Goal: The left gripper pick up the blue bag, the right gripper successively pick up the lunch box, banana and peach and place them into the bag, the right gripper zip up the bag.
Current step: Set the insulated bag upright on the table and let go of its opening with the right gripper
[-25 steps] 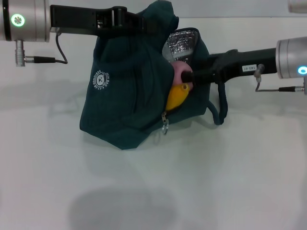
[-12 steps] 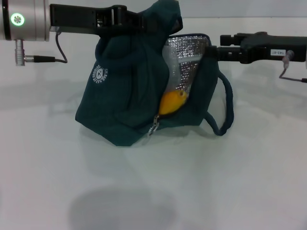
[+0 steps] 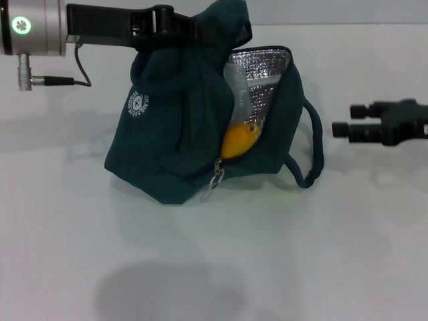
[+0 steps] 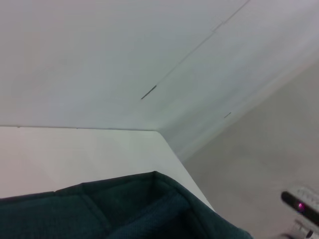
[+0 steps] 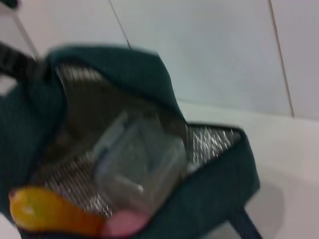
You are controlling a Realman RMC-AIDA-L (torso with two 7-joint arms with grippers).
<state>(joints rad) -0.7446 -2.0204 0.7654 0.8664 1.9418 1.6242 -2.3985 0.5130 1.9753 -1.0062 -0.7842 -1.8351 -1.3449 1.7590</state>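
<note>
The left gripper (image 3: 200, 30) was clamped tight on the top of the blue bag (image 3: 174, 134) and held it up, with the bag's bottom resting on the white table (image 3: 301, 254). The bag's mouth was wide open and showed its shiny silver lining (image 3: 264, 73). Inside the bag sat the clear lunch box (image 5: 137, 164), tipped on its side. The yellow banana (image 3: 239, 139) poked out at the low end of the opening, just above the zipper pull (image 3: 216, 179). The pink peach (image 5: 124, 224) lay next to the banana, down by the lunch box. The bag's strap (image 3: 314, 150) hung in a loop on the side. The right gripper (image 3: 341, 120) was off to the right of the bag, not touching it, with its two fingers apart and nothing between them.
</note>
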